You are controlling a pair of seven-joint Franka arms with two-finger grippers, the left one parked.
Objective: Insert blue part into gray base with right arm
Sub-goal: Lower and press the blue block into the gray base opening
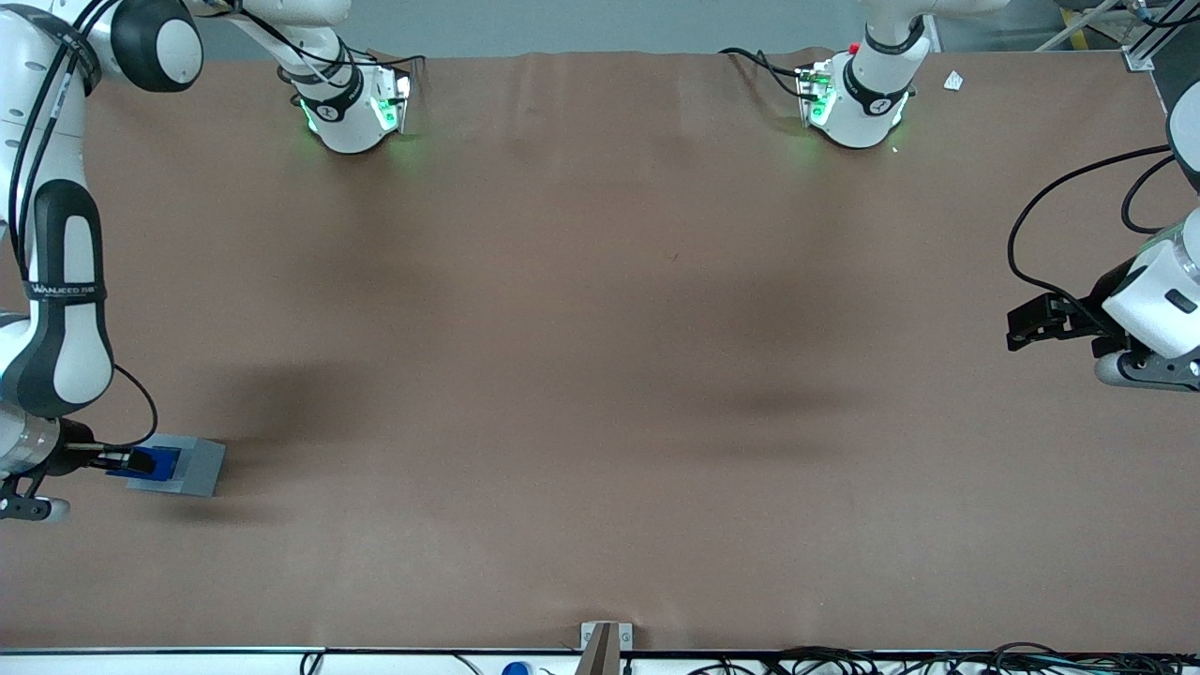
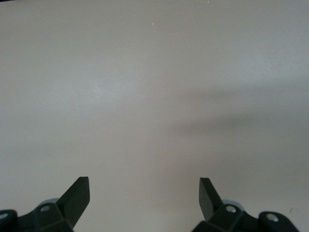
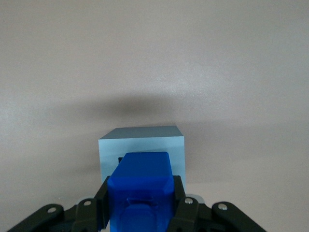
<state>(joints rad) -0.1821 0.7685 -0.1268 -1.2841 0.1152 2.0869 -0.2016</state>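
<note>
Base (image 1: 192,466) on the surface (image 1: 600,375) at the working arm's end, nearer the front camera than the arm mounts, part (image 1: 159,461) held between the end effector (image 1: 141,460) fingers directly above the base's recess, right arm (image 1: 56,309) over the surface edge

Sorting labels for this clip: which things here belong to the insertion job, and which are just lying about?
Belongs to the job:
- blue part, held in the gripper above the base
- gray base, on the table at the working arm's end
- right arm

Just lying about:
- small white scrap, beside the parked arm's base
</note>
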